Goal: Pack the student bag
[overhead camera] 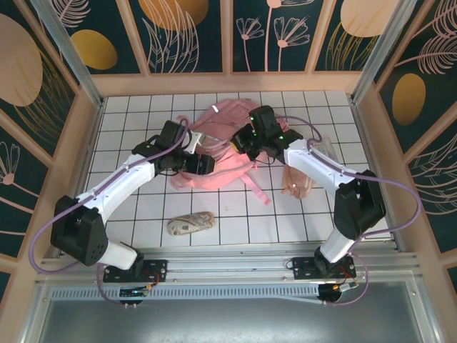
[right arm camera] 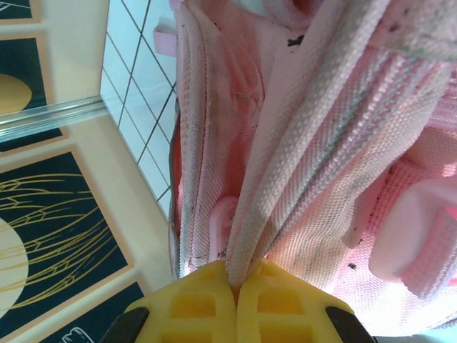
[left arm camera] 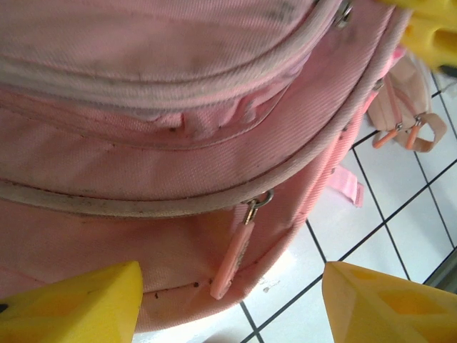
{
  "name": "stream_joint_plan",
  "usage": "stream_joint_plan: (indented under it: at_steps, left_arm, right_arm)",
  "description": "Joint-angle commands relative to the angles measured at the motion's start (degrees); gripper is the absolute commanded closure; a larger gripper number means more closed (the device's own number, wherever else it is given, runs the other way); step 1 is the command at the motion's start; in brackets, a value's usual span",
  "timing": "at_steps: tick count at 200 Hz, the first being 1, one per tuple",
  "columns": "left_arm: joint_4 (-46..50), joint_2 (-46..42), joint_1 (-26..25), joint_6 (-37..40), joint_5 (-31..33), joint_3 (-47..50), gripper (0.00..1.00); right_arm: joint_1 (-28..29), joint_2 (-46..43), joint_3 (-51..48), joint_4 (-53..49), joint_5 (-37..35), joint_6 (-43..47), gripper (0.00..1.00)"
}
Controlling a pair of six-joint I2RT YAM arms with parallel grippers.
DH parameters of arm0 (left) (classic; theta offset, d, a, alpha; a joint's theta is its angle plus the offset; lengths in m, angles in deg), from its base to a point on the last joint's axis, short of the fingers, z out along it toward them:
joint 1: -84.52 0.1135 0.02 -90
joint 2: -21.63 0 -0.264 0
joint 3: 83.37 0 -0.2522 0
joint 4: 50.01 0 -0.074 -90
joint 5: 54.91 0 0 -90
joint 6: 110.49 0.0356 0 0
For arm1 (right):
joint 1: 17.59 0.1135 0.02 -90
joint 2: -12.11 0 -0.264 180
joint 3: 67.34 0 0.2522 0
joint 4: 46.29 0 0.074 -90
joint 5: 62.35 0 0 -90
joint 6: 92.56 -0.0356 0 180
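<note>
A pink backpack (overhead camera: pixel 225 121) is lying at the far middle of a white tiled table (overhead camera: pixel 285 214), flanked by both arms. From above, a patterned pouch (overhead camera: pixel 191 224) is being shown near the front edge, with bare tiles around it. Up close, the left gripper (left arm camera: pixel 228 307) is closing beside the backpack, with a zipper pull (left arm camera: pixel 232 257) dangling between its yellow fingers (left arm camera: pixel 71 304). In the right wrist view, the edge of the backpack's opening is being pinched tight by the right gripper (right arm camera: pixel 235 289).

Student bag (overhead camera: pixel 228 114) centre hidden under left arm (overhead camera: pixel 143 168), right arm (overhead camera: pixel 314 161); peach item (overhead camera: pixel 296 187) half under right arm, identity unclear.
</note>
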State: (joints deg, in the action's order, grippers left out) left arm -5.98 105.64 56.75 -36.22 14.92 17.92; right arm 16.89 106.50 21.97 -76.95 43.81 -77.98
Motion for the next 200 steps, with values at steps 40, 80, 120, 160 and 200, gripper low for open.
stream_joint_plan:
  at_steps: [40, 80, 120, 160, 200]
  left_arm:
    - [-1.4, 3.1, -0.2, 1.0, 1.2, -2.3, 0.32]
    - [-1.9, 6.4, -0.2, 1.3, 0.6, -4.6, 0.45]
    - [-2.6, 7.6, -0.2, 1.4, 0.3, -5.4, 0.88]
    - [0.9, 7.4, -0.3, 3.4, 3.5, -6.1, 1.0]
    - [5.8, 5.0, 1.7, 7.1, 10.3, -3.6, 1.0]
  right_arm:
    - [0.6, -2.2, 6.9, 5.0, 1.8, -0.1, 1.0]
    - [1.0, -1.8, 7.8, 4.5, 1.6, -0.2, 1.0]
    - [1.3, -1.4, 8.2, 4.3, 1.7, -0.4, 1.0]
    - [0.6, -1.7, 8.0, 2.2, 2.1, 0.8, 1.0]
    - [-4.4, -4.5, 8.6, -6.3, 2.5, 5.7, 1.0]
